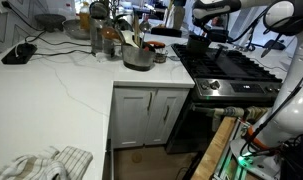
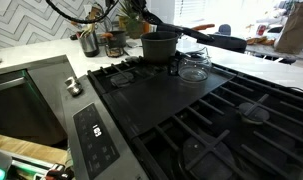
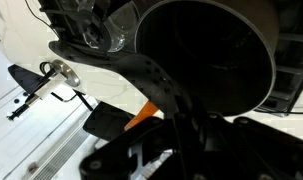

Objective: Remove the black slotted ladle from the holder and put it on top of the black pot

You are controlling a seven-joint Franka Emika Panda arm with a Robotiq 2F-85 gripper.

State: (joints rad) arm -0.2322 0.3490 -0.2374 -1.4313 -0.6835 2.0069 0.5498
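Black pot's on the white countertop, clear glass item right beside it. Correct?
No: the black pot stands on the black stovetop, not the white countertop, as an exterior view shows. The clear glass item is indeed beside it.

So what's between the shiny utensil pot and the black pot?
A small red-topped jar stands on the counter between them, seen in an exterior view.

Upper centre: a matt black pot (image 2: 159, 47) and matt black ladle (image 2: 216, 40) above dull dark stove grates (image 2: 241, 112), beside a clear glass jar (image 2: 194, 66). Upper left, glossy white tiles (image 2: 26, 25). Elsewhere, smooth veined white counter (image 1: 66, 75), shiny metal pot (image 1: 138, 58), crumpled cloth (image 1: 41, 163).
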